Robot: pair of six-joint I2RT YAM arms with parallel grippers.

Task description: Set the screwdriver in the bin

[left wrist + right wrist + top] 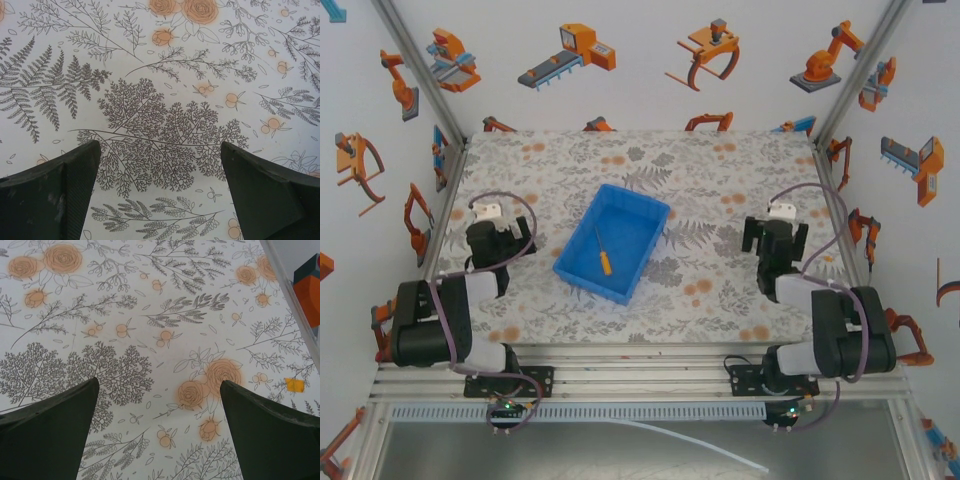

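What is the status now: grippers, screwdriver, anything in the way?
Left gripper open, holding nothing. Right gripper open, holding nothing. Screwdriver lies flat inside bin. No obstruction seen.

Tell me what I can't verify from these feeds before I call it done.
- Top view: the screwdriver in the bin is too small to tell its tip type or whether it lies flat.
- Left wrist view: the left hand has its fingers cut off by the bottom edge.
- Right wrist view: the right hand has its fingers cut off the same way.
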